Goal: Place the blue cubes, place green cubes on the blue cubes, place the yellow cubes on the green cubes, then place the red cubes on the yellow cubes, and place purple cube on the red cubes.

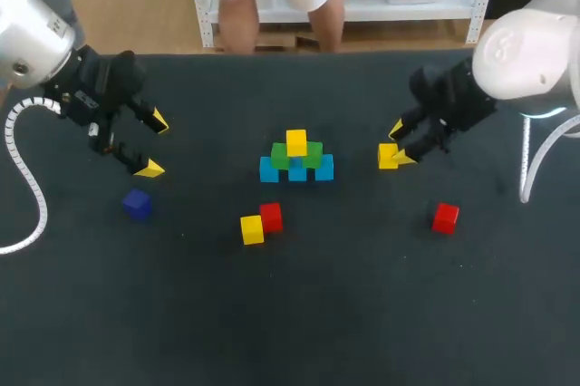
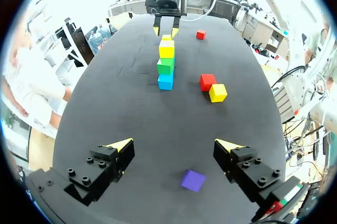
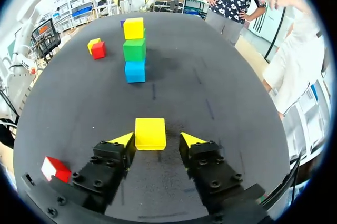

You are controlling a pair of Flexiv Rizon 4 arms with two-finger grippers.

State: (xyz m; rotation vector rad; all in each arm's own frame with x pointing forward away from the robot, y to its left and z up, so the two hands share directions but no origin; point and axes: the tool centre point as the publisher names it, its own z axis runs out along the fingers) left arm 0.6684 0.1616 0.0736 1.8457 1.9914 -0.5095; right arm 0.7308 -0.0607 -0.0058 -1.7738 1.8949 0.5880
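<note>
Yellow cube (image 3: 150, 133) within parted right gripper (image 3: 157, 140)

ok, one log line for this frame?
stack: blue, green, one yellow up | right gripper: open, yellow cube between fingers | left gripper: open, near purple cube | red cubes: unplaced

surface: black matte table (image 1: 299, 313) | centre: row of three blue cubes (image 1: 269, 168) | in front of the row: yellow cube (image 1: 252, 229) touching red cube (image 1: 271, 217) | left: purple cube (image 1: 137, 204) | right: second red cube (image 1: 445, 217), alone | right of row: second yellow cube (image 1: 388, 156), contact with table unclear
</note>
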